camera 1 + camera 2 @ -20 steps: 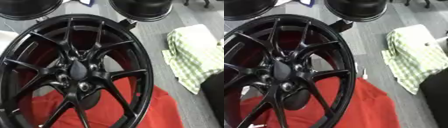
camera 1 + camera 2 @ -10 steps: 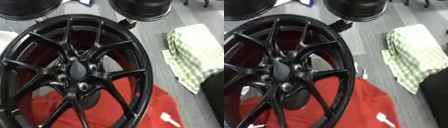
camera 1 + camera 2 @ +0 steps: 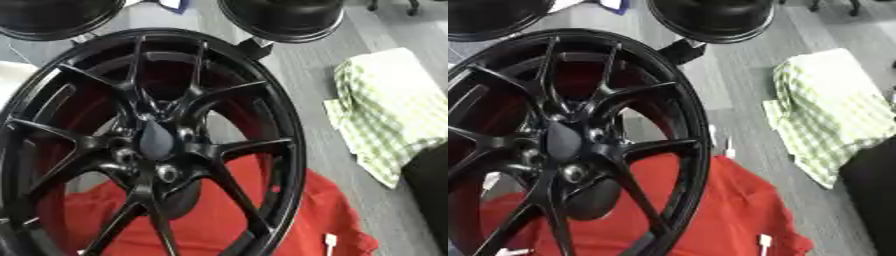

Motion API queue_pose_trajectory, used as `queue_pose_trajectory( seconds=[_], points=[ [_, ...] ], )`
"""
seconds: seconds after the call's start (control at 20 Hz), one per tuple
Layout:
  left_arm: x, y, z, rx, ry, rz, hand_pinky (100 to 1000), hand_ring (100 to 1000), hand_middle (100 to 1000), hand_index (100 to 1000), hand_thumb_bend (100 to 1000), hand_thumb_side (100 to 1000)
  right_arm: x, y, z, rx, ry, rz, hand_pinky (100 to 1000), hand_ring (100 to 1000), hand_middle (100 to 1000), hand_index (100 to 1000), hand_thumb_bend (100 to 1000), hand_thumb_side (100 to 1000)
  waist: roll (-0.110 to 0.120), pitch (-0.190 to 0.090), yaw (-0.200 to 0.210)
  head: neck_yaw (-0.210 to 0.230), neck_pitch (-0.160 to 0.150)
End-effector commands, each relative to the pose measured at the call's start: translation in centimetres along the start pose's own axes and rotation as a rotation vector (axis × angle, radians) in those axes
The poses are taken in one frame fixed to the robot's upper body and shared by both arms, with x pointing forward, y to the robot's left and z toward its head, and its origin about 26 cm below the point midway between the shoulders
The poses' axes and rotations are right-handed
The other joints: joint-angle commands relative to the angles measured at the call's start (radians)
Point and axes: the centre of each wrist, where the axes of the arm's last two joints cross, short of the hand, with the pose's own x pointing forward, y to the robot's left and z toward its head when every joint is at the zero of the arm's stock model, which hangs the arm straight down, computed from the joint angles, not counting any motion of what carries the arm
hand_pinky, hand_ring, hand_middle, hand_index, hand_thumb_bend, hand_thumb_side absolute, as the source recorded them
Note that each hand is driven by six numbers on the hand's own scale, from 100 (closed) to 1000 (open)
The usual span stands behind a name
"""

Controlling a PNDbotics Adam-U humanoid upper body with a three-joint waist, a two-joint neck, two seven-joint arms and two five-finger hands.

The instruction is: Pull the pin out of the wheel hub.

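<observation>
In the left eye view, the wheel point(image 3: 149, 145) fills most of what you see, propped face-up toward you on a red cloth point(image 3: 297, 220), which likely cushions it and keeps it from sliding. Its hub point(image 3: 157, 142) sits at the meeting of the spokes, left of centre, where you can reach it from above. Among the bolt holes around it, one just below point(image 3: 166, 173) shows a pale ring; the pin may sit there, but you cannot tell for sure. Neither of your hands shows, so you cannot tell how their fingers stand.

In the right eye view, the hub point(image 3: 566, 142) lies further left. A green checked cloth point(image 3: 842, 112) lies well apart on the grey floor to your right, clear of the work. Again, no hand appears.
</observation>
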Motion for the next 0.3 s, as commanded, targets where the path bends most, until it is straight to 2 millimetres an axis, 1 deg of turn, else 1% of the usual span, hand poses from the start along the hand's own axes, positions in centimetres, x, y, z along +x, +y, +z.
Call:
queue_pose_trajectory(
  seconds=[0.05, 0.2, 0.3],
  points=[
    [0.9, -0.3, -0.5, -0.029, -0.039, 0.007, 793, 607, 539, 676, 103, 837, 3.2, 1.3, -0.5, 0.012, -0.077, -0.094, 869, 799, 588, 671, 100, 317, 0.0, -0.024, 0.001, -0.003, -0.008],
    [1.1, -0.6, -0.7, -0.049, -0.054, 0.004, 793, 607, 539, 676, 101, 833, 4.7, 3.0, -0.7, 0.056, -0.099, -0.188, 865, 789, 578, 662, 100, 349, 0.0, -0.027, 0.003, -0.002, -0.01],
    [1.2, -0.8, -0.7, -0.059, -0.061, 0.0, 793, 607, 539, 676, 100, 832, 5.3, 3.8, -1.0, 0.075, -0.117, -0.248, 859, 782, 571, 657, 100, 343, 0.001, -0.028, 0.004, 0.001, -0.009]
  ],
)
